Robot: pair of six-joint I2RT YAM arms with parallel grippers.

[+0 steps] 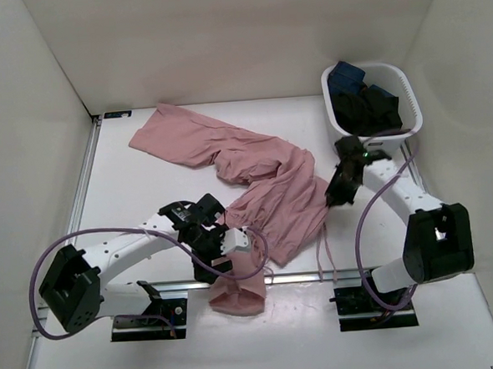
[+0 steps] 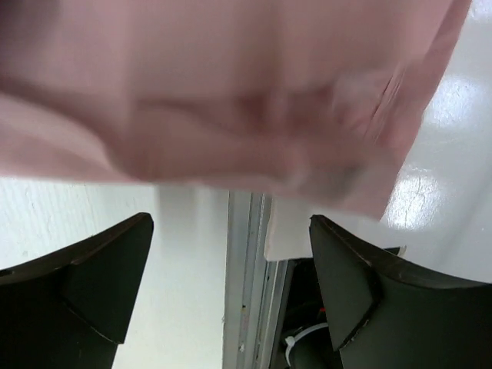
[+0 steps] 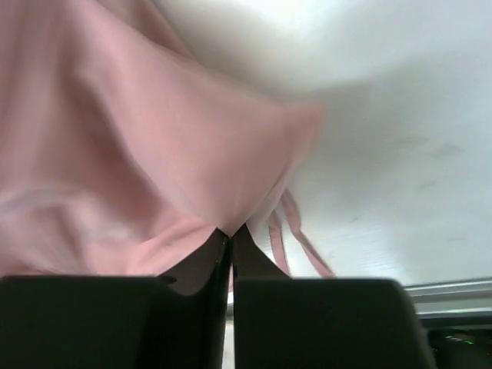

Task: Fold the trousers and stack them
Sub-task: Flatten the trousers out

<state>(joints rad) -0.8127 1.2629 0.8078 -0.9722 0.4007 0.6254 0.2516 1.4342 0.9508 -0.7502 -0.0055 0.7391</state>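
The trousers (image 1: pixel 262 171) stretch long from the right pincer (image 3: pixel 229 234), which pinches them, toward its far left; left pincer (image 2: pixel 231 257) spread.

The right gripper (image 3: pixel 229 234) is pinching a fold of the trousers (image 3: pixel 138 154), jaws together; the drawstring (image 3: pixel 296 231) is trailing onto the table (image 3: pixel 400 169).

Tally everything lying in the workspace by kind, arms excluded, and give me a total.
Pink trousers: 1
White basket: 1
Dark clothes heap inside the basket: 1 (separate pieces cannot be told apart)
Total: 3
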